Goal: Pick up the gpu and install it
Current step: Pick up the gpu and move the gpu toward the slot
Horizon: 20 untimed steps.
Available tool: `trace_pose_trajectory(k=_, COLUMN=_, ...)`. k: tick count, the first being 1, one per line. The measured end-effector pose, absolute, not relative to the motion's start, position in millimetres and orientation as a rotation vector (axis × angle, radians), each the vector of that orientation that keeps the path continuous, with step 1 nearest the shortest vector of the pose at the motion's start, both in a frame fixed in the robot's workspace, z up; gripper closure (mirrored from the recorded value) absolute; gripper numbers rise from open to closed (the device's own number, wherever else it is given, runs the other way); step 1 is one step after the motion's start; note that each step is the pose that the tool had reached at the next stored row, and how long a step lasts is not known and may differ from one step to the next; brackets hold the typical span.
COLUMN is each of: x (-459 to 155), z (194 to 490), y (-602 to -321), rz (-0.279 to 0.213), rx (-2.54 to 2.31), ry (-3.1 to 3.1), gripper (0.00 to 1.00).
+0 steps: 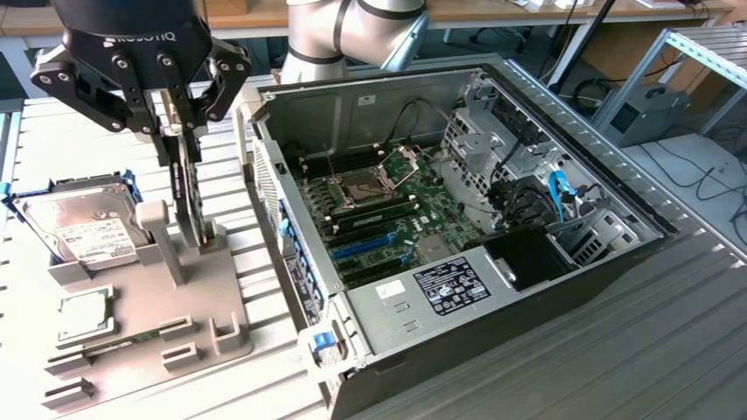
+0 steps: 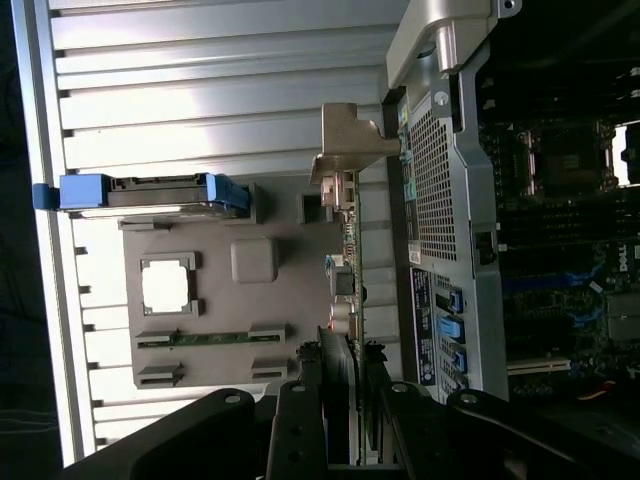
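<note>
The gpu point(image 1: 187, 188) hangs on edge above the grey holder tray point(image 1: 140, 324), at the exterior view's left beside the open computer case point(image 1: 386, 350). My gripper point(image 1: 178, 124) comes down from above with a finger on each face of the card's top edge, shut on it. In the wrist view the gpu point(image 2: 342, 290) is edge-on, its silver bracket point(image 2: 352, 140) at the far end, and my gripper point(image 2: 340, 405) has its fingers point(image 2: 300, 410) pressed against both sides. The card's lower edge is clear of the holder.
A silver hard drive point(image 1: 82, 229) in a blue carrier, a processor chip point(image 1: 84, 315) and a memory stick point(image 2: 210, 338) sit on the holder. Inside the case, blue expansion slots point(image 1: 364, 248) lie on the motherboard near the power supply point(image 1: 450, 284). The case wall point(image 2: 440, 200) is close beside the card.
</note>
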<state>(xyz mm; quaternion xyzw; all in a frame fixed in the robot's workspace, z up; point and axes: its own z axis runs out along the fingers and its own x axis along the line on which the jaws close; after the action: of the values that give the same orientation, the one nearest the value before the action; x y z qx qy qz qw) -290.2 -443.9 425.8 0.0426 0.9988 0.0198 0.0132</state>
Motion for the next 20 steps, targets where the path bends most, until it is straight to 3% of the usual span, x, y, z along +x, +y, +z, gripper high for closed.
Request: trace_pose_trajectory(k=20, x=-274, z=426, y=-444, rz=0.056, rx=0.133, ry=3.112, gripper=0.73)
